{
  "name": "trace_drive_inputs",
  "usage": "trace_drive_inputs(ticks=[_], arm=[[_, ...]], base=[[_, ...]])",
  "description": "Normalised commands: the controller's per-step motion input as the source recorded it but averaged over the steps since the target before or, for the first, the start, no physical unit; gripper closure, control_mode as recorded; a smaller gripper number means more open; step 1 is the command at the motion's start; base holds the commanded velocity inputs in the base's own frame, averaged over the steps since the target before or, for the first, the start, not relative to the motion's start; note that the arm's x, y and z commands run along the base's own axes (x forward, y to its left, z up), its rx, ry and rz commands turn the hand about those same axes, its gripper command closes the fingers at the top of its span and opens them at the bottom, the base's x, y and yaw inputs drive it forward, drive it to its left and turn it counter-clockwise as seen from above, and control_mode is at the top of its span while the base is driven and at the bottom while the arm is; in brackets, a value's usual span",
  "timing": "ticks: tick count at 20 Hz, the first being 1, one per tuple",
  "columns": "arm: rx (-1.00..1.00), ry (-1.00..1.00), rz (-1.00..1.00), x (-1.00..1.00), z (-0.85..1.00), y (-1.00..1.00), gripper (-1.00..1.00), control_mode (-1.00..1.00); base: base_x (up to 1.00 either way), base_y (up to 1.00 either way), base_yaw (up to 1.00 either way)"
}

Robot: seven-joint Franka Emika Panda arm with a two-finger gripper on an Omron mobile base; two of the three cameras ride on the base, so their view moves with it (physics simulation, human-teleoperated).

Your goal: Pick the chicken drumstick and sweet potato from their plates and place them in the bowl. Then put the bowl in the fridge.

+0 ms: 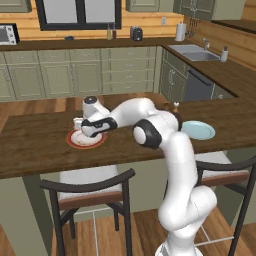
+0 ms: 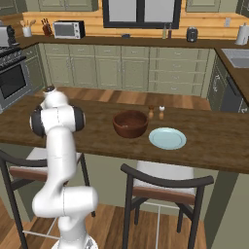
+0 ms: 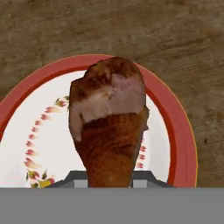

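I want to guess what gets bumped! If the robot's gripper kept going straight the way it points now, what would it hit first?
Probably the white plate with the red-orange rim, right beyond the golden-brown chicken drumstick clamped in the gripper; the gap is hard to judge.

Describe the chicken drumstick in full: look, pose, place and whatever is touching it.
The chicken drumstick is a cooked leg with golden-brown, crisp-looking skin, darker and browned at its fat end, where a paler pinkish patch of meat shows. In the hand view it tapers down toward the gripper, whose jaws are shut on its narrow end. It sits over the white red-rimmed plate with a small floral pattern, on the dark wooden counter. Whether it still touches the plate cannot be told.
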Motion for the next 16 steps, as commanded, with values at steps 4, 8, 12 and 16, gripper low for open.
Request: trace_drive_inputs(ticks=[4, 8, 12, 16], arm=[[0.0, -0.12, 0.06, -0.72, 0.98, -0.58, 1.0, -1.0], [0.0, -0.06, 0.04, -0.86, 0.59, -0.99, 1.0, -1.0], [0.0, -0.07, 0.09, -0.61, 0.41, -1.0, 1.0, -1.0], [0.0, 0.06, 0.0, -0.1, 0.75, -1.0, 1.0, -1.0]], base=[[0.0, 0.0, 0.0], [0.0, 0.0, 0.0], [0.0, 0.0, 0.0], [0.0, 0.0, 0.0]])
